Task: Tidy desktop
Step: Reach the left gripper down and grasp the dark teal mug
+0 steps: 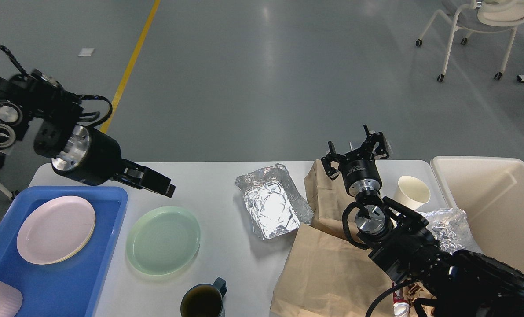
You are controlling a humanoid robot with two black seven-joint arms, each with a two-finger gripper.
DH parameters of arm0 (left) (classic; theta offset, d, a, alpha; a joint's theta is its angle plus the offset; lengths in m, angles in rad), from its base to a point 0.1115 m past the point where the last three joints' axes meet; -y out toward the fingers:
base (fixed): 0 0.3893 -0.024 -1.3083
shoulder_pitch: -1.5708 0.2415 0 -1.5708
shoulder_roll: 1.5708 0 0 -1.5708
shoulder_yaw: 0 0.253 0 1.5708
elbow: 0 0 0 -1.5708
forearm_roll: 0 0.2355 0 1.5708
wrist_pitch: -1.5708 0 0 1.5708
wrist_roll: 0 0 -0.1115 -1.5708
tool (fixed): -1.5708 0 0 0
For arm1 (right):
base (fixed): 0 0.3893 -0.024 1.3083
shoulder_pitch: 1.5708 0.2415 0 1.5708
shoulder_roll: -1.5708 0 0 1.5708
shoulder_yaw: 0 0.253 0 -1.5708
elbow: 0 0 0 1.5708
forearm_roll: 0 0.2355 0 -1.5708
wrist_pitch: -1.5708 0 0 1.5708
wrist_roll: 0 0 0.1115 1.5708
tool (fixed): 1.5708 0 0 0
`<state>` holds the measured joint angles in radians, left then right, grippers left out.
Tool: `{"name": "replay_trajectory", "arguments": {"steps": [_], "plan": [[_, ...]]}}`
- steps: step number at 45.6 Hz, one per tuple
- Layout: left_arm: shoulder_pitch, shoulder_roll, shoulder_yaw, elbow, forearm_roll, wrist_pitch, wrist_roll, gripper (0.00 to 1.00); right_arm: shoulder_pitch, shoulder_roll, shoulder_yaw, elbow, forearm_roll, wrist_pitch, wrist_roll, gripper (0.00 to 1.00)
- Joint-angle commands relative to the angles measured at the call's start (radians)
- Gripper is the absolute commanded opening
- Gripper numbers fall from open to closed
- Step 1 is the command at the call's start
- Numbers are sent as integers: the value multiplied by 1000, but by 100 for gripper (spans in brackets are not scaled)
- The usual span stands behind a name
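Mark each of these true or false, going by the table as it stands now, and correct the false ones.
1. The pink plate lies in the blue tray. True.
2. The green plate lies in the blue tray. False: it lies on the desktop, beside the tray.
3. The foil tray sits inside the cream bin. False: it sits on the desktop, left of the paper bags.
4. The right hand is open and empty. True.
5. A paper cup stands near the bin. True.
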<state>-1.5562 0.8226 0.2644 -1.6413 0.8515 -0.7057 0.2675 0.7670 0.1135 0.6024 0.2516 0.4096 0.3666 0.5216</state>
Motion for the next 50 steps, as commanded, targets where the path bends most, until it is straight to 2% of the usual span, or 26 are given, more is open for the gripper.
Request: {"name": "replay_trajectory", "arguments": {"steps": [1, 7, 16, 22, 36, 43, 47, 50], "plan": [[91, -108, 33, -2, 4, 86, 47, 86, 0, 0, 0, 0, 0, 0, 0, 100], [172, -177, 33, -2, 15, 106, 101, 86, 0, 0, 0, 0, 0, 0, 0, 100], [289, -230, 33, 5, 112, 138, 121, 83, 0, 0, -1, 0, 0, 0, 0, 100], [338, -266, 32, 6, 142, 140, 174, 79, 0, 0, -1, 0, 0, 0, 0, 100], [397, -319, 32, 38, 178, 140, 205, 69, 0, 0, -1, 0, 0, 0, 0, 100], [426, -338, 30, 57, 233, 127, 217, 63, 0, 0, 0, 0, 0, 0, 0, 100], [430, -349, 29, 64, 245, 129, 239, 59, 0, 0, -1, 0, 0, 0, 0, 100], [439, -350, 29, 70, 247, 129, 243, 47, 0, 0, -1, 0, 0, 0, 0, 100]]}}
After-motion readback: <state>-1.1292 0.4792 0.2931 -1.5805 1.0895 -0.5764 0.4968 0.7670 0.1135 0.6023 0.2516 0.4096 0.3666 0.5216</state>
